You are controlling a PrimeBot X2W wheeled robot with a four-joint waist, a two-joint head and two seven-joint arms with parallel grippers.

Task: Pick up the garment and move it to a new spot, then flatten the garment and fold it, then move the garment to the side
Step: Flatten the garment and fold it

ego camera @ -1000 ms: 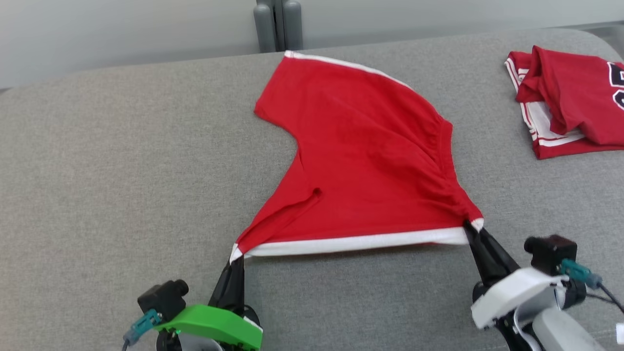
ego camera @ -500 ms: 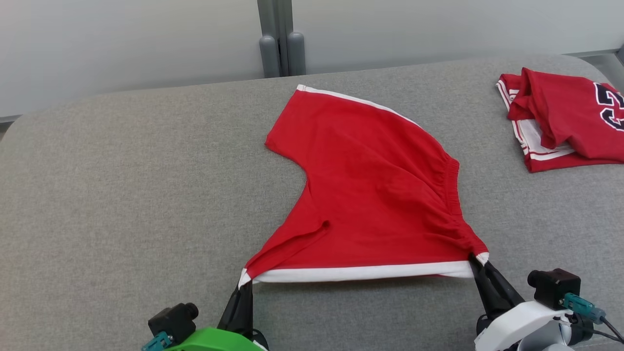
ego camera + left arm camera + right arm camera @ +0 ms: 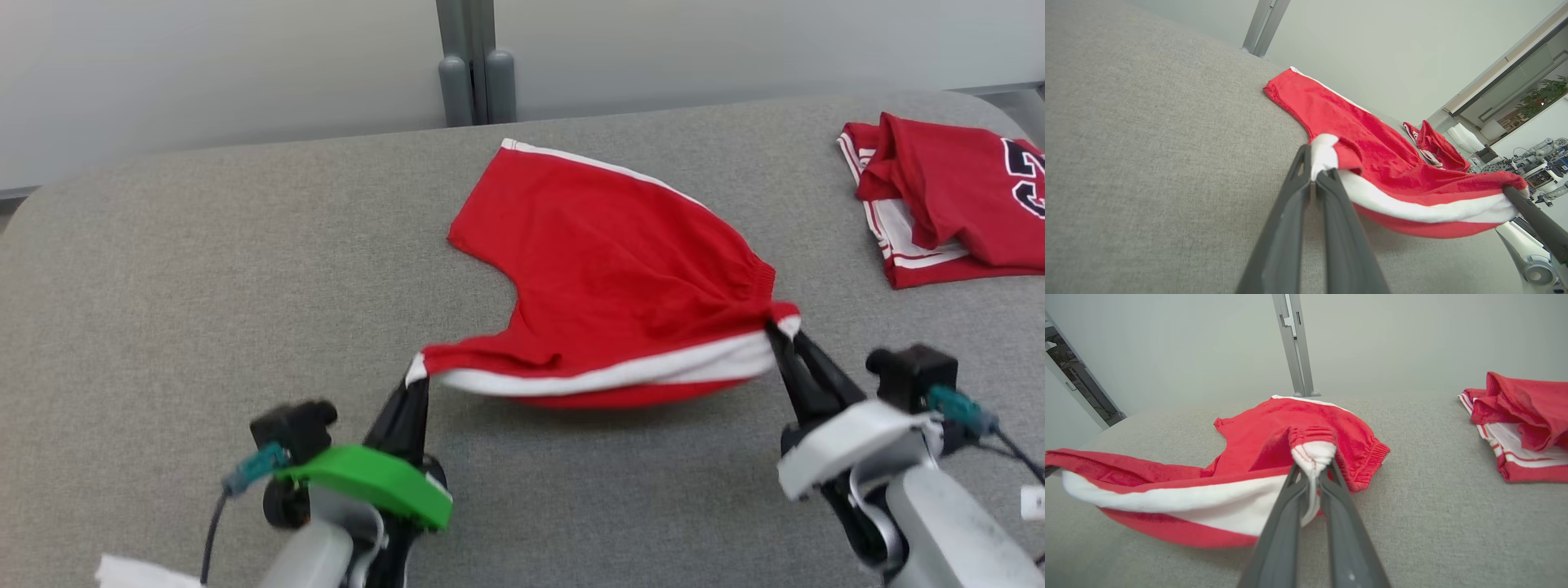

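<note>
The garment (image 3: 620,261) is a pair of red shorts with white side stripes, spread on the grey couch cushion (image 3: 204,269). My left gripper (image 3: 416,377) is shut on its near left corner, my right gripper (image 3: 775,328) shut on its near right corner. The near white-striped edge hangs lifted between them, folding over the rest. In the left wrist view the fingers (image 3: 1306,192) pinch the white corner of the garment (image 3: 1372,147). The right wrist view shows the right gripper (image 3: 1312,467) clamping bunched white fabric of the garment (image 3: 1257,433).
A second red garment (image 3: 947,196) with white trim and a dark number lies crumpled at the far right of the cushion. Grey posts (image 3: 478,77) stand behind the cushion's far edge against a pale wall. Bare cushion stretches to the left.
Both grippers have lifted the near striped edge and carried it away from me, over the shorts. The camera also shifted between the earliest frame and the following ones.
</note>
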